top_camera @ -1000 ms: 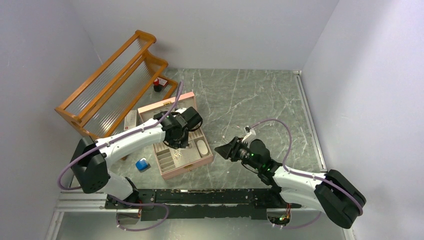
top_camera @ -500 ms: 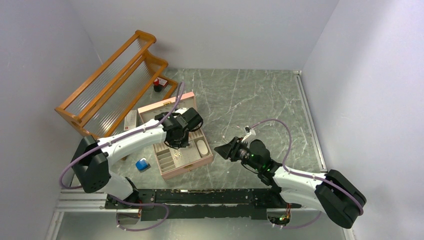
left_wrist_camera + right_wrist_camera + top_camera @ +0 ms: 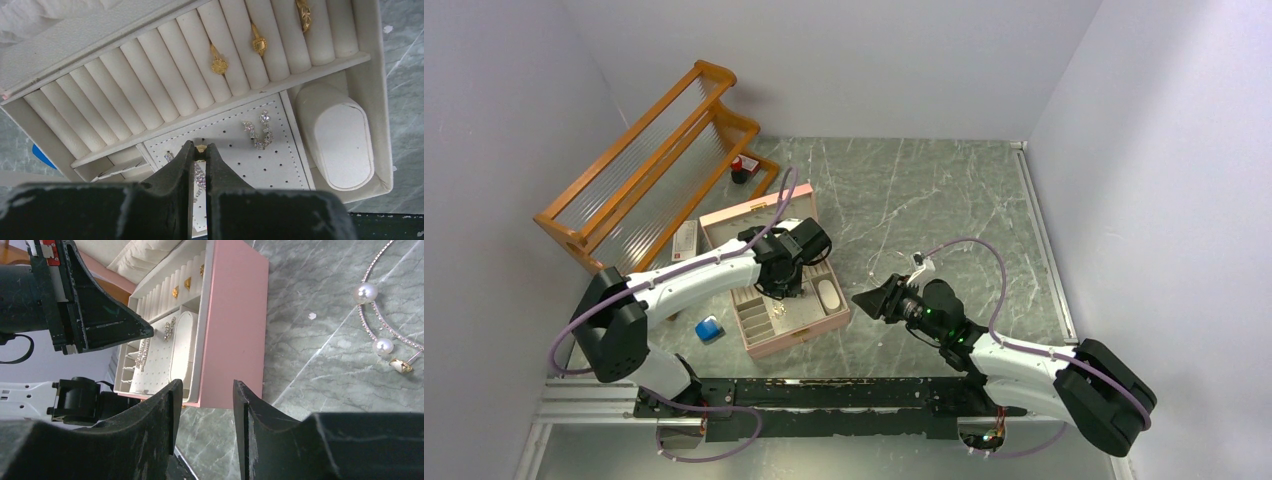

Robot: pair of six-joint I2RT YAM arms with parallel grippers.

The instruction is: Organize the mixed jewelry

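Left wrist view, left gripper (image 3: 200,146) pinched shut on small gold piece (image 3: 200,148), lower centre, over perforated pad (image 3: 265,167), right gripper (image 3: 205,386) half open, empty.

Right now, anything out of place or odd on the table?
Yes. A thin hoop, two pearls and a gold stud lie loose on the table, outside the pink box, not yet sorted in. Nothing looks damaged.

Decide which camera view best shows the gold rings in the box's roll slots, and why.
Left wrist: the gold rings sit large and sharp between the white rolls. The right wrist view shows them as tiny gold specks. In the top view they are too small to tell.
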